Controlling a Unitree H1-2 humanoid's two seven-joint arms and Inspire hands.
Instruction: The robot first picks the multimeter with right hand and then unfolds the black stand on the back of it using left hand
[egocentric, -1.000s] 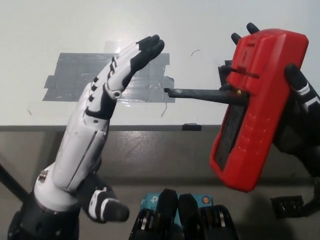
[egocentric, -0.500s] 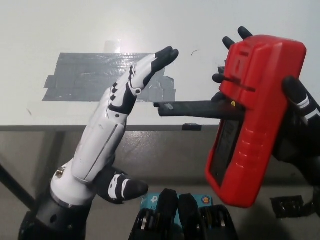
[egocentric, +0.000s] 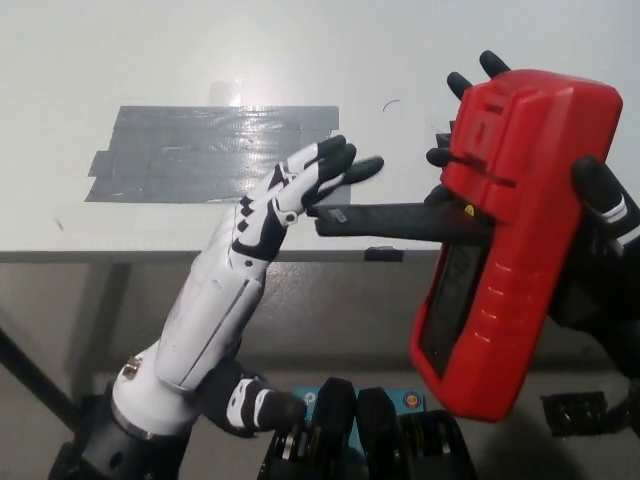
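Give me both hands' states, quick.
Left hand: open, fingertips at the tip of the black stand.
Right hand: shut on the red multimeter.

Probably lab or workshop: plain white table (egocentric: 120, 60), grey tape patch (egocentric: 200, 150), red multimeter (egocentric: 510, 230)

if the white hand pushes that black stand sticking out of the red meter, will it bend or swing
The black stand looks like a straight, rigid bar, so it likely swings rather than bends. The left hand meets only its tip. The right hand grips the multimeter, which should stay put.
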